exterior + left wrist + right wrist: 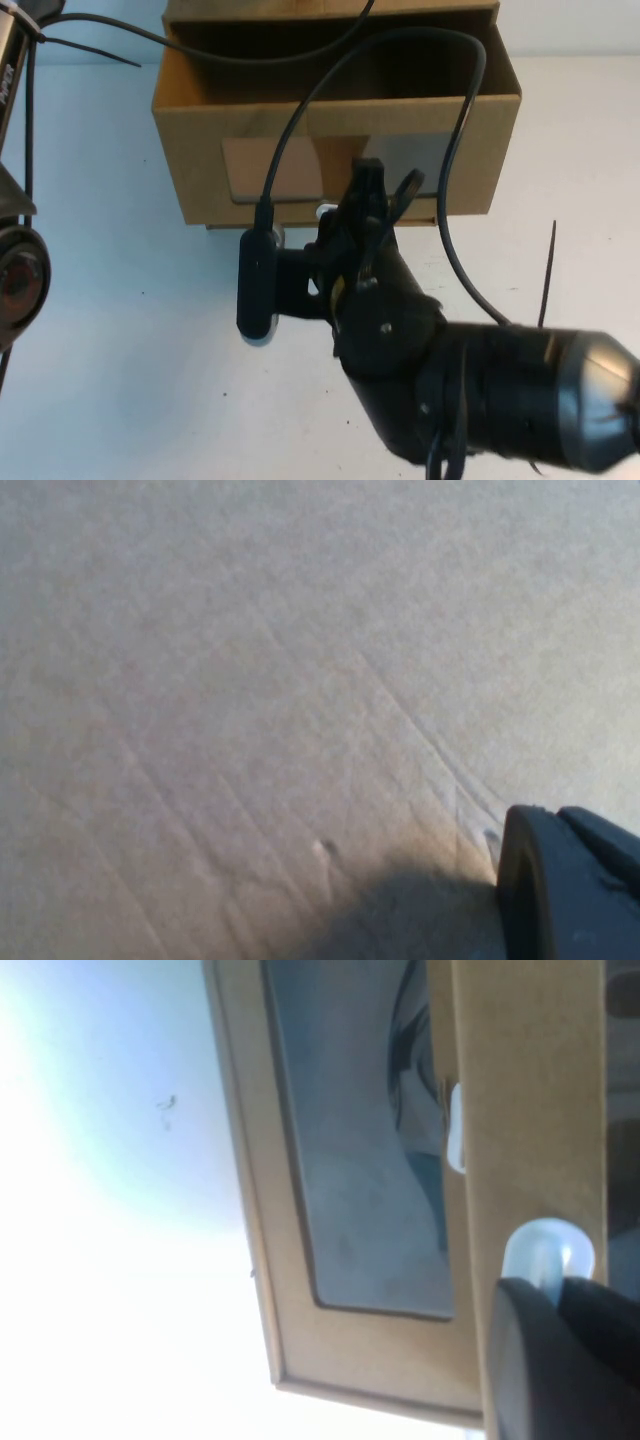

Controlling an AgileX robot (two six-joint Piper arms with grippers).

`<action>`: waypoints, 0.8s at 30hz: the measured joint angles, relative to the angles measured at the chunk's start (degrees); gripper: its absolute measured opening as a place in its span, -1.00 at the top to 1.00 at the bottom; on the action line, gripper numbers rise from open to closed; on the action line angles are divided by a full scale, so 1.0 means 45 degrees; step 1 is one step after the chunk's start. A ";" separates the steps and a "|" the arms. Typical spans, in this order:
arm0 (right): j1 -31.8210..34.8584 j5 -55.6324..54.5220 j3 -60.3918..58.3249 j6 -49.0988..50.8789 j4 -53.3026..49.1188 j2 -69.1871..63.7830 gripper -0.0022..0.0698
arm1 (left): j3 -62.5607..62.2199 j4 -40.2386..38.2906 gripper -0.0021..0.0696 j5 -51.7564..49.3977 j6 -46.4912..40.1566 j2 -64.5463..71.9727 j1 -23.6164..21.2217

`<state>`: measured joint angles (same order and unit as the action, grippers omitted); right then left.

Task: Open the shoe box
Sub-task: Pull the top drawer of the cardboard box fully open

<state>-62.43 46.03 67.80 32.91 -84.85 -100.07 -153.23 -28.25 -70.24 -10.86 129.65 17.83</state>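
Note:
The brown cardboard shoe box [200,150] stands at the far middle of the table, and its dark inside shows from above. Its front panel [380,1350] has a grey window [400,165]. My right gripper [385,190] reaches in at the lower part of that front face and is shut on a small white knob [548,1248] on the cardboard. A second white knob [455,1130] sits further along the same strip. My left gripper [570,880] is close up to creased, brownish cardboard. The left arm [20,280] shows at the left edge of the high view.
Black cables [300,120] loop from the right arm over the box. The right arm's wrist camera [255,285] juts out to the left of the gripper. White table [120,380] lies to the left and right of the box.

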 joint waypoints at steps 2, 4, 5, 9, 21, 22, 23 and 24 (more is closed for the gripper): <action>-0.0291 0.0189 -0.0171 0.0000 0.0159 0.0145 0.92 | 0.0000 0.0000 0.96 0.0000 0.0000 0.0000 0.0000; -0.0543 0.0358 -0.0303 0.0000 0.0429 0.0229 0.92 | 0.0000 0.0000 0.96 0.0000 0.0000 0.0000 0.0000; -0.0676 0.0470 -0.0355 0.0000 0.0585 0.0287 0.92 | 0.0000 0.0000 0.96 0.0000 0.0000 0.0000 0.0000; -0.1155 0.0970 -0.0355 0.0000 0.1060 0.0328 0.92 | 0.0000 0.0000 0.96 0.0000 0.0000 0.0000 0.0000; -0.1974 0.1907 -0.0355 -0.0337 0.2240 0.0396 0.92 | 0.0000 0.0000 0.96 0.0000 -0.0025 0.0000 0.0000; -0.2044 0.1927 -0.0355 -0.0420 0.2394 0.0457 0.92 | 0.0000 0.0000 0.96 0.0000 -0.0025 0.0000 0.0000; -0.2086 0.1895 -0.0355 -0.0505 0.2586 0.0581 0.92 | 0.0000 0.0000 0.96 0.0000 -0.0025 0.0000 0.0000; -0.2144 0.1844 -0.0355 -0.0559 0.2775 0.0698 0.92 | 0.0000 0.0000 0.96 0.0000 -0.0025 0.0000 0.0000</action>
<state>-72.08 54.33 66.21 30.39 -72.36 -96.93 -153.23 -28.25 -70.24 -10.98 129.65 17.83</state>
